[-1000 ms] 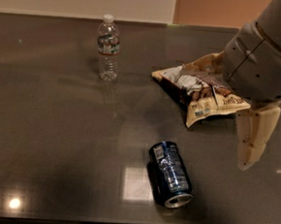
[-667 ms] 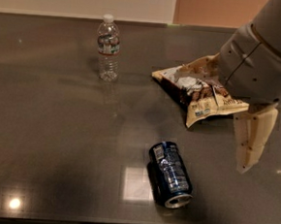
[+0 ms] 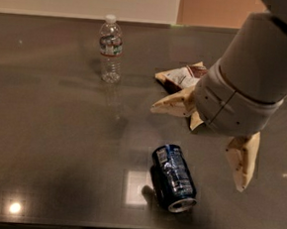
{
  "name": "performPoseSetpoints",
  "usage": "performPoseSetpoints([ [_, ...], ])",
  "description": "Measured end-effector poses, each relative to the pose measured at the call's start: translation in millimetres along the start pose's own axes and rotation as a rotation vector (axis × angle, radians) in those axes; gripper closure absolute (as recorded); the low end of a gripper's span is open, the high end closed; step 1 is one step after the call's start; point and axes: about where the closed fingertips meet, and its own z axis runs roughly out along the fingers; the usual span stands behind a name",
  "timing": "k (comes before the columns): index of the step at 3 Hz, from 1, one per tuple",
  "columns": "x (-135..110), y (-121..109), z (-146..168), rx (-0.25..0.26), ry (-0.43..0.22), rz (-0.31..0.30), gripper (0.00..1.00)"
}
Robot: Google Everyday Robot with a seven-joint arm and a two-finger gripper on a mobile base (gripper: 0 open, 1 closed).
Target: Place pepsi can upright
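Note:
The pepsi can [image 3: 173,177], dark blue with a silver end, lies on its side on the dark table [image 3: 56,144] near the front edge, its silver end toward the front. My gripper [image 3: 197,148] hangs just above and to the right of the can. It is open and empty, with one cream finger [image 3: 171,105] reaching left behind the can and the other [image 3: 243,159] pointing down to the can's right. The jaws do not touch the can.
A clear plastic water bottle [image 3: 110,48] with a white cap stands upright at the back left. A crumpled snack bag [image 3: 182,76] lies behind my arm, partly hidden by it. The table's front edge runs just below the can.
My arm and gripper have swung left and forward, toward the can, and now cover more of the snack bag. The can and the bottle have not moved.

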Motion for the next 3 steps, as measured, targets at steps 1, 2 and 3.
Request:
performPoseSetpoints([
  [1,-4,5,16,-0.039,0.006,-0.131,0.00],
  [2,-7,10,27,-0.077,0.005,-0.245,0.00],
  [3,-9,16,38,-0.107,0.005,-0.342,0.00],
])
